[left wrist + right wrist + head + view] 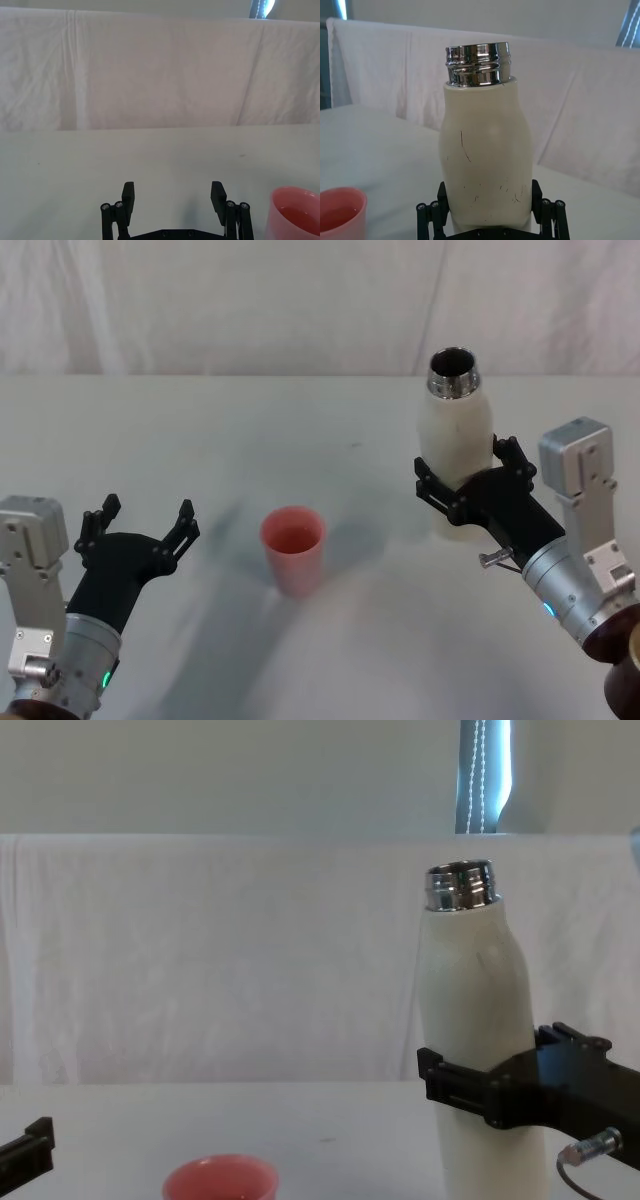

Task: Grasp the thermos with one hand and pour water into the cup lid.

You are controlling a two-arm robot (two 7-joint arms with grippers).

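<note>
From my head camera I count one thermos (457, 440), one cup lid (293, 548) and two grippers over a single pale surface (200, 430) backed by a white draped cloth (300, 300). My right gripper (470, 480) has its black fingers closed around the lower body of the thermos, one finger on each side, and the bottle stands upright at about 2 o'clock from the cup lid, well apart from it. Its chrome neck (478, 64) is open at the top, with no cap on it; through the right wrist camera I see thin dark scratches on the cream body (487, 170). I cannot tell whether the thermos base is touching the surface or raised just off it. The cup lid sits upright on the surface near the middle, and both wrist cameras show a shallow layer of liquid (301, 215) inside it. My left gripper (140, 523) hovers at about 9 o'clock from the cup lid, near it but not touching, its fingers spread wide and holding nothing. In the chest camera the thermos (478, 1020) rises far above the pink rim (220, 1178) at the lower edge.
</note>
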